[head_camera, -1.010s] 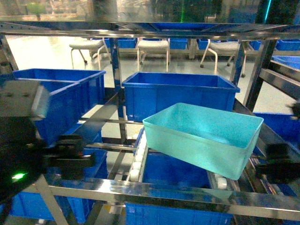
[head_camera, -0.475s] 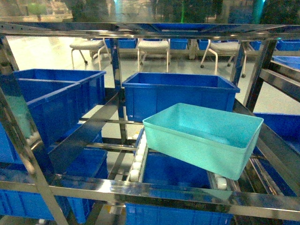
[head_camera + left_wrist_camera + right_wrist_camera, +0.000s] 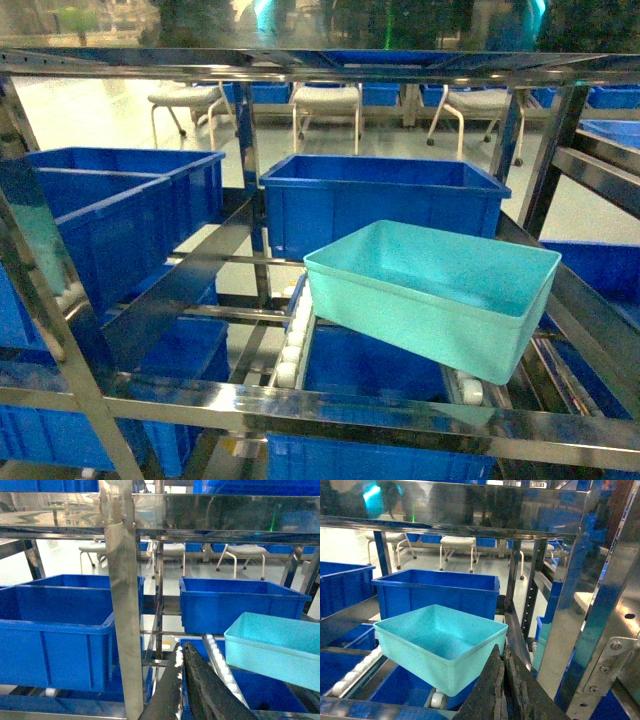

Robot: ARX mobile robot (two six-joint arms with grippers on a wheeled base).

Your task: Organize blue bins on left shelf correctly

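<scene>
On the middle level of the shelf [image 3: 330,400] we see the turquoise bin [image 3: 430,290] sitting skewed on the white roller tracks [image 3: 292,345], in front of a royal-blue tub [image 3: 385,205]. Its long axis runs from far-left to near-right, crooked to the lane, and it tilts, open mouth up. We judge the risk to be that a push on one corner twists it further, so that it jams against the steel side beam [image 3: 590,310] or slips off the rollers. Our left end effector [image 3: 181,680] and right end effector [image 3: 502,680] both show fingers pressed together, holding nothing, well back from the bin.
</scene>
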